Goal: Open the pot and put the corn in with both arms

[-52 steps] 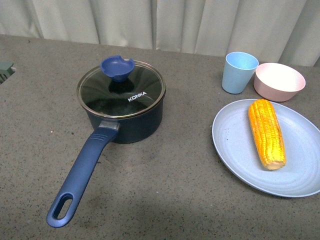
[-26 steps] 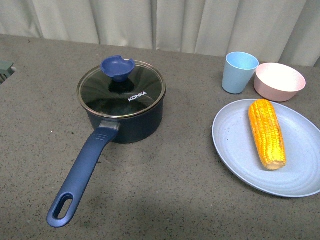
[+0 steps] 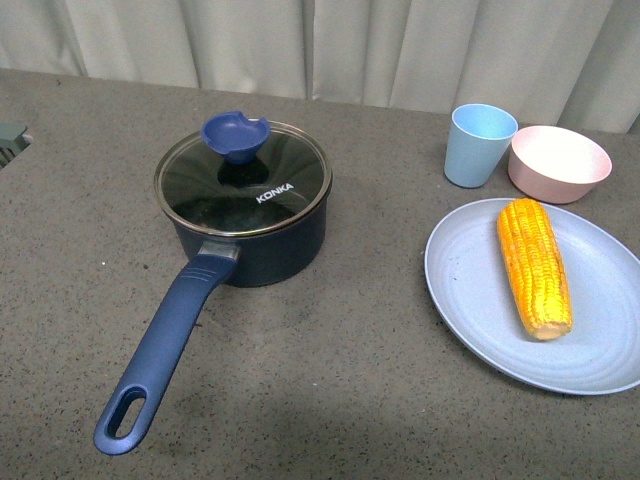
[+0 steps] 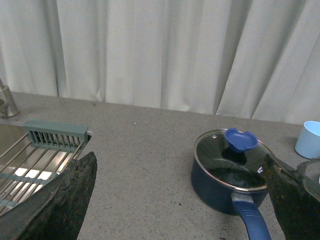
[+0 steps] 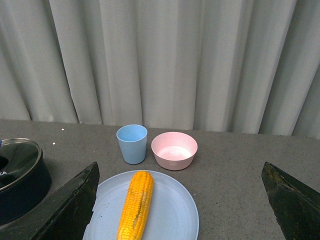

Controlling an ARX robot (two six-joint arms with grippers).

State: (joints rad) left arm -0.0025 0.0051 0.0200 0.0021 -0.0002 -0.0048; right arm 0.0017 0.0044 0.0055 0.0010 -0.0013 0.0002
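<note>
1. Front view shows neither arm, so read the claws from the wrist views. The left gripper point(image 4: 179, 165) has its jaws spread wide and the right gripper point(image 5: 180, 167) is spread just as wide. Both hold nothing.
2. The pot point(image 3: 245, 240) stands on the table point(image 3: 330, 380) left of centre. Its glass lid point(image 3: 243, 185) is seated, and its handle point(image 3: 160, 350) points back toward you and a little to the left.
3. The corn point(image 3: 534, 265) lies lengthwise on the plate point(image 3: 465, 290) at the right, well apart from the pot. The cup point(image 3: 479, 145) and the bowl point(image 3: 558, 163) stand just behind the plate.
4. The step in hand looks to be lifting the lid, which suits the left arm. Aim at the blue knob point(image 3: 236, 135) standing up from the lid.
5. Come down from above with the jaws either side of the knob's stem and close under its flared top. Lift straight up so the rim doesn't drag the pot.
6. Carry the lid off to the left, clear of the right arm's path to the pot.
7. Take the corn across its middle. Its round, bumpy surface may roll, so pinch squarely before lifting.
</note>
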